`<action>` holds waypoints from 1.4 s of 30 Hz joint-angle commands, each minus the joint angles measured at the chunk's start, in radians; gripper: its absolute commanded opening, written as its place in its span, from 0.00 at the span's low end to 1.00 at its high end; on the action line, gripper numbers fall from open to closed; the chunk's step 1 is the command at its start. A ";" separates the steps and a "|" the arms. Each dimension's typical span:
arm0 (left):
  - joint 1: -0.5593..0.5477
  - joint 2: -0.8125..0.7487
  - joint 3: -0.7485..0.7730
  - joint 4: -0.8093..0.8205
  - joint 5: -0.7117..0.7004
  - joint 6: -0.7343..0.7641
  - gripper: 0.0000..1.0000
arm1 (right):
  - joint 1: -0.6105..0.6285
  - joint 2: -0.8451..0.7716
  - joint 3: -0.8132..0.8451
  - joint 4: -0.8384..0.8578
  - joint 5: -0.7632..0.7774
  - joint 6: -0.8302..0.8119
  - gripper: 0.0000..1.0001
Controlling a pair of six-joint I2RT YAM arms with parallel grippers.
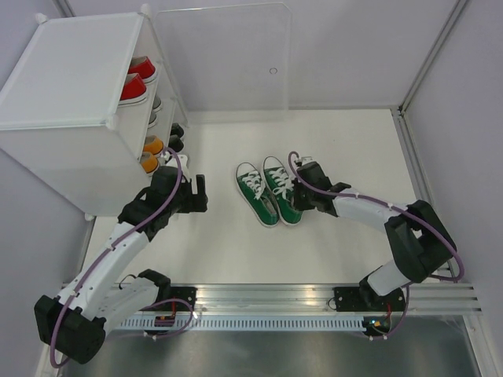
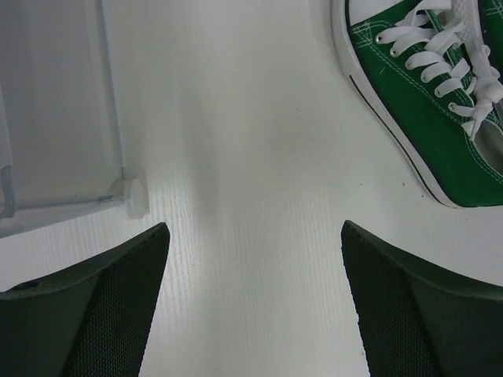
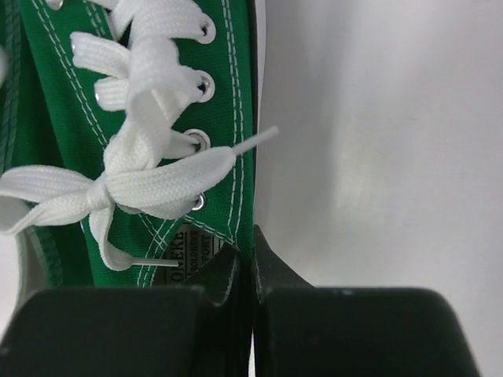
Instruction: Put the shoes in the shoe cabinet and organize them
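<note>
A pair of green shoes lies side by side mid-table, the left one (image 1: pixel 255 195) and the right one (image 1: pixel 280 187). My right gripper (image 1: pixel 301 195) is shut on the right green shoe's side wall by the heel opening. In the right wrist view the fingertips (image 3: pixel 253 243) pinch the green canvas (image 3: pixel 55 118) just below the laces. My left gripper (image 1: pixel 200 194) is open and empty, high over the table between the shoe cabinet (image 1: pixel 71 78) and the green pair. In the left wrist view its gripper (image 2: pixel 255 251) frames bare table, with a green shoe (image 2: pixel 424 118) at top right.
The cabinet holds red shoes (image 1: pixel 135 78), grey shoes (image 1: pixel 155 106), orange shoes (image 1: pixel 151 153) and black shoes (image 1: pixel 176 137) on its shelves. Its clear door panel (image 1: pixel 228 55) stands swung open at the back. A round corner connector (image 2: pixel 134 196) sits near my left gripper.
</note>
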 commanded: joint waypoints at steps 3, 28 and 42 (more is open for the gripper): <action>0.002 0.007 -0.007 0.037 0.019 0.040 0.92 | 0.135 -0.018 0.079 0.060 0.007 -0.089 0.01; -0.107 0.094 0.047 0.073 0.228 -0.035 0.91 | 0.140 0.105 0.191 0.033 0.188 -0.211 0.43; -0.420 0.490 0.408 0.081 0.087 -0.019 0.90 | 0.111 -0.453 0.101 -0.250 0.674 0.105 0.96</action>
